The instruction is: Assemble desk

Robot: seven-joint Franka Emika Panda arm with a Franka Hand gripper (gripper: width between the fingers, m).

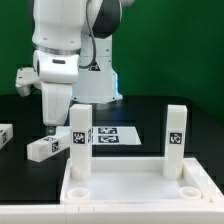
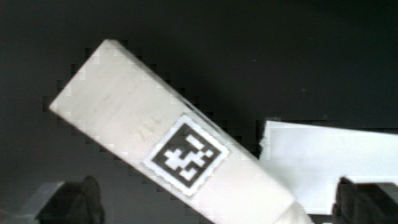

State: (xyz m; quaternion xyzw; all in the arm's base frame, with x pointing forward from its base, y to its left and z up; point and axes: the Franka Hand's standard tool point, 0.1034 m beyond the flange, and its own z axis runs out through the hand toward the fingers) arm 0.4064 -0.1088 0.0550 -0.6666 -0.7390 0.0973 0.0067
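Exterior view: a loose leg [image 1: 45, 146] lies flat on the black table [image 1: 20, 175] at lower left, beneath the gripper [image 1: 53, 120]; the rimmed panel [image 1: 130, 185] at bottom holds two upright legs [image 1: 80, 140]. Wrist view: fingers [image 2: 71, 200] spread wide, clear of the loose leg, a smooth rigid white plastic block, judged light and slippery, best pinched across its long sides.

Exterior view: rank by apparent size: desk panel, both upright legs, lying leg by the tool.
1. Desk panel: largest, also nearest the camera.
2. Left upright leg and right upright leg: look alike, no ranking.
3. Lying leg: looks smaller, but it lies farther back and foreshortened, so unsure.
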